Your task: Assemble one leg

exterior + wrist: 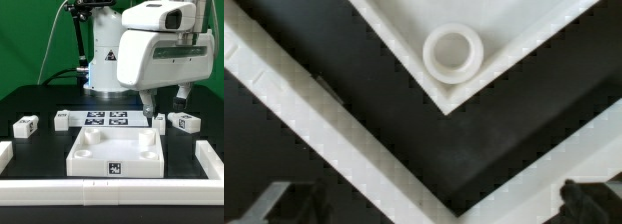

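Observation:
Several small white legs with black-and-white tags lie on the black table: one at the exterior view's far left (25, 125), one beside the marker board (62, 119), and two at the right (160, 121) (186, 121). The large white square tray (115, 155) sits in front at the middle. My gripper (164, 103) hangs open and empty above the rails' front right corner, by the tray's right corner. In the wrist view the gripper (438, 210) shows only dark fingertips (287, 205) wide apart, over a tray corner with its round socket (455, 52). No leg shows in the wrist view.
The marker board (105, 118) lies flat behind the tray. A white rail (110, 190) runs along the front, with short rails at the left (5, 150) and right (210, 155). The rail also crosses the wrist view (331, 120).

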Tool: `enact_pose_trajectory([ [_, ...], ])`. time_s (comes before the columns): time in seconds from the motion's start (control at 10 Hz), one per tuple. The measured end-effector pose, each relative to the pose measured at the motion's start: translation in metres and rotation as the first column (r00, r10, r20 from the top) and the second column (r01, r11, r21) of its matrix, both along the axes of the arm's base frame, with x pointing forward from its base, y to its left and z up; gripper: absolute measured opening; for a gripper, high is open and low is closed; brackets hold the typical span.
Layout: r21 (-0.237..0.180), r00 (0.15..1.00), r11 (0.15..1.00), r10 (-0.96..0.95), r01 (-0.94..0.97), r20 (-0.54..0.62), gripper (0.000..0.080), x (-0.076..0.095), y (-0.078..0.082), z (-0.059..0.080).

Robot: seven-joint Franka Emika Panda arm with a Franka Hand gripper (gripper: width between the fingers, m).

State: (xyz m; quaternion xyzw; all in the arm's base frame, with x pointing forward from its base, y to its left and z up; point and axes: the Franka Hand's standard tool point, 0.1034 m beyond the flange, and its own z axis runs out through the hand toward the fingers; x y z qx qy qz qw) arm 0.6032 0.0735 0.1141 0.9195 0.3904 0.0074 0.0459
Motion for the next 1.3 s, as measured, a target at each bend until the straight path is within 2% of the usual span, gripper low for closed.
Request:
enact_pose_trajectory([
  [0.7,0.001,1.000,1.000,0.003,-0.003,-0.003,0.0650,-0.001,0.001,-0.001],
  [0.8,0.000,0.994,0.994,0.105,-0.105,-0.011,0.0650,-0.007,-0.001,-0.006],
  [1.1,0.008,0.919,0.922,0.388,-0.388,-0.073,0.0650,-0.024,-0.020,-0.019],
  [1.2,0.013,0.916,0.920,0.391,-0.391,-0.092,0.0650,-0.032,-0.025,-0.025],
  [1.3,0.011,0.918,0.922,0.387,-0.388,-0.088,0.0650,-0.030,-0.024,-0.024],
])
